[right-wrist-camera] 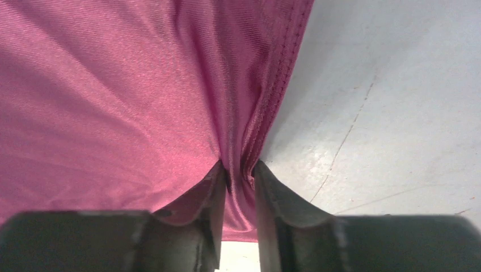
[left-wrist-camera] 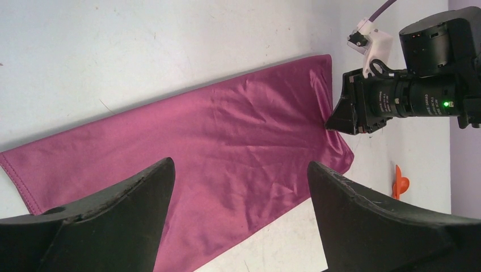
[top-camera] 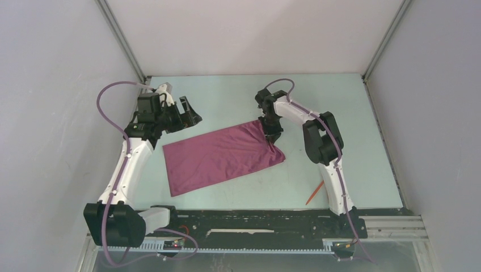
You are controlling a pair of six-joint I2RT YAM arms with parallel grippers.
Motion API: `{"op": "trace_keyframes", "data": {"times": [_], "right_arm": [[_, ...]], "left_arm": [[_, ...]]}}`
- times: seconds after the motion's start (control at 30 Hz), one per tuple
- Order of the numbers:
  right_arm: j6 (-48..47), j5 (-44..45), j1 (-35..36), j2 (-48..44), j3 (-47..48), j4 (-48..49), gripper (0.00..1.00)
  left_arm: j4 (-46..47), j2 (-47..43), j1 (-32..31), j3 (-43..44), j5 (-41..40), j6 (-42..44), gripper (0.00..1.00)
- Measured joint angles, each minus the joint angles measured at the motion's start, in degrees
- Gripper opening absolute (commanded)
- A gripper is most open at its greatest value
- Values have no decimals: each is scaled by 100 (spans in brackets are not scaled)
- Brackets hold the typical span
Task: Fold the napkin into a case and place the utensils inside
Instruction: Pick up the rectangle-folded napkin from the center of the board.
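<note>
The plum-purple napkin (top-camera: 218, 156) lies mostly flat on the table, slanting from near left to far right. It also fills part of the left wrist view (left-wrist-camera: 215, 147) and the right wrist view (right-wrist-camera: 113, 96). My right gripper (top-camera: 272, 134) is shut on the napkin's bunched right edge, with cloth pinched between the fingers (right-wrist-camera: 212, 195). My left gripper (top-camera: 190, 116) is open and empty, held above the table beyond the napkin's far left corner. One orange-red utensil (top-camera: 315, 192) lies near the right arm's base; its end shows in the left wrist view (left-wrist-camera: 400, 182). The other utensil is hidden.
Grey walls with metal corner posts (top-camera: 122, 42) enclose the table. A black rail (top-camera: 255, 218) runs along the near edge between the arm bases. The right arm's wrist camera (left-wrist-camera: 408, 96) shows in the left wrist view.
</note>
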Motion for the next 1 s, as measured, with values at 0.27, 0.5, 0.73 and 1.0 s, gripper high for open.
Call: {"op": "trace_keyframes", "data": {"times": [0.27,0.5,0.73,1.0], "right_arm": [[35,-70,52,-7,-2,61,0],[-52,-35,0,-236,-345,376,0],[-179,-101,-275,-575,-911,804,0],[-374,306,-1069,-750,-1152,953,0]], "left_arm": [[0,0,24,0,-2,2,94],[0,0,26,0,-9,0,94],[4,37,26,0,-7,-2,94],[55,238,26,-122,-2,-9,94]]}}
